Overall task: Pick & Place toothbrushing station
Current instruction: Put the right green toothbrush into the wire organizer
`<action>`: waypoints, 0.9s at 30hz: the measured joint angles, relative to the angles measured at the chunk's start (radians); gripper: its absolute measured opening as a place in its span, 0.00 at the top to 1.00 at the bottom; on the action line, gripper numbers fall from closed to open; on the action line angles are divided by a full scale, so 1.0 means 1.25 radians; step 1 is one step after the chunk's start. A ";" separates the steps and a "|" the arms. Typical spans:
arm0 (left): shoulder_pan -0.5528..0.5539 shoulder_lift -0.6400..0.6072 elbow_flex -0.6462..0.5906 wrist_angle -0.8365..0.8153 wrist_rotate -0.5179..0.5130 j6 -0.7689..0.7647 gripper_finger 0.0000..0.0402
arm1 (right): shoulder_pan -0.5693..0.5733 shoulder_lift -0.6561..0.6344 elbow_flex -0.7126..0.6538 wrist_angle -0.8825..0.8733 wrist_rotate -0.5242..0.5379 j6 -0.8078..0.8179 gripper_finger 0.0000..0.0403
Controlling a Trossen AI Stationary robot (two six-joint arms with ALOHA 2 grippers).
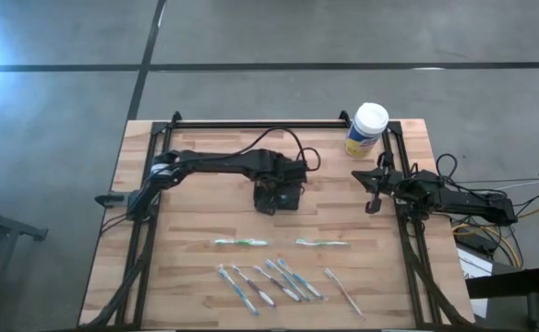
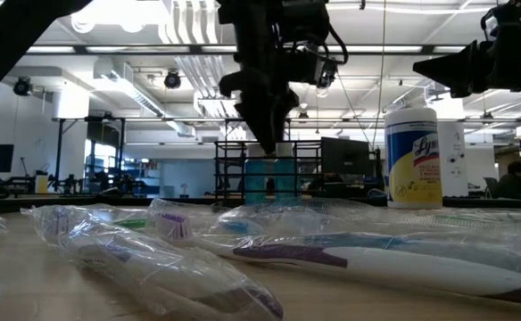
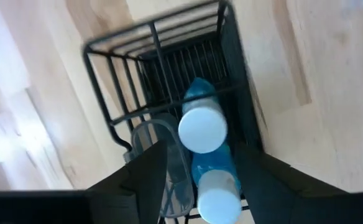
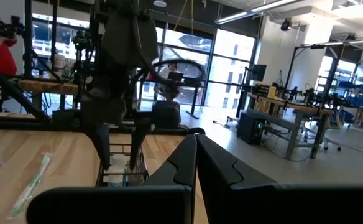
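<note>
The black wire basket [image 3: 169,56] stands on the table's middle [image 1: 291,206]. Inside it two blue white-capped bottles [image 3: 201,124] stand upright, next to a clear cup [image 3: 169,162]. My left gripper [image 3: 201,152] hangs open above the basket, pointing steeply down, its fingers on either side of the nearer bottle [image 3: 215,186] and the cup. Several toothbrushes [image 1: 269,281] lie flat toward the near edge. My right gripper [image 4: 195,142] is shut and waits at the table's right side [image 1: 375,194].
A white-lidded canister with a yellow label [image 1: 368,129] stands at the far right of the table. The wrapped toothbrushes [image 2: 350,259] fill the foreground of the low view. Bare wood lies to the left of the basket [image 1: 205,203].
</note>
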 joint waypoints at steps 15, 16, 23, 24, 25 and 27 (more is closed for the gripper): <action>0.000 -0.032 0.157 -0.203 0.001 -0.108 0.52 | 0.000 0.000 0.000 -0.001 -0.003 0.024 0.98; 0.000 -0.051 0.157 -0.214 0.002 -0.121 0.53 | 0.000 0.000 0.000 -0.001 -0.003 0.024 0.98; 0.009 -0.300 -0.024 -0.096 0.000 -0.198 0.64 | 0.000 0.002 0.000 -0.005 -0.005 0.027 0.98; 0.009 -0.355 -0.083 -0.040 0.000 -0.210 0.66 | 0.000 0.002 0.000 -0.006 -0.005 0.027 0.98; 0.009 -0.414 -0.152 0.026 0.001 -0.221 0.68 | 0.000 0.002 0.000 -0.006 -0.004 0.027 0.98; 0.007 -0.535 -0.310 0.181 0.003 -0.239 0.73 | 0.000 0.002 0.000 -0.003 -0.004 0.022 0.98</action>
